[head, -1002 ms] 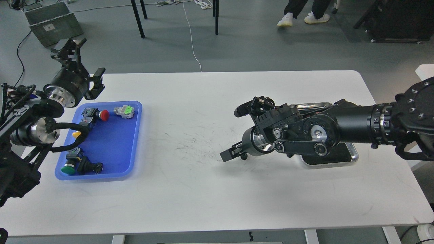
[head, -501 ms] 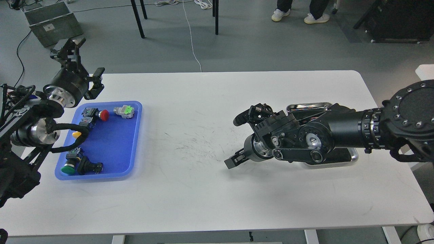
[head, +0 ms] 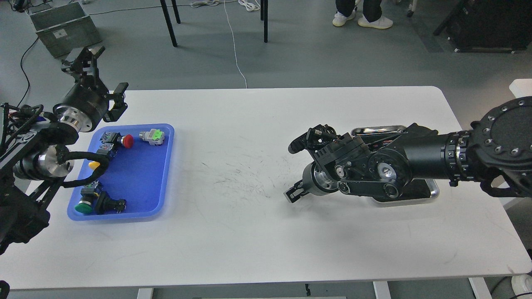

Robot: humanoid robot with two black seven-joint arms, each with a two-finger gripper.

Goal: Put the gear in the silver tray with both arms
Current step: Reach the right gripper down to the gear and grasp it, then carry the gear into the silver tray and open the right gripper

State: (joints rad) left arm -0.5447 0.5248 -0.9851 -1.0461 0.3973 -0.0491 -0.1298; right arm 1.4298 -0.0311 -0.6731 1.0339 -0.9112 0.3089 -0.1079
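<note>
Down at the table top near the silver tray (head: 432, 192), the right gripper (head: 293, 194) is at the gear, clenched or not I cannot tell; the left gripper (head: 85, 58), spread, hovers beyond the blue tray (head: 166, 166) of push-button switches.

White rectangular table (head: 249, 232) with dark scuffs at its centre, grey lidded plastic crate (head: 62, 27) on the grey floor at far left, white cable (head: 235, 45) trailing across the floor, white sneakers (head: 361, 20) of a standing person.
</note>
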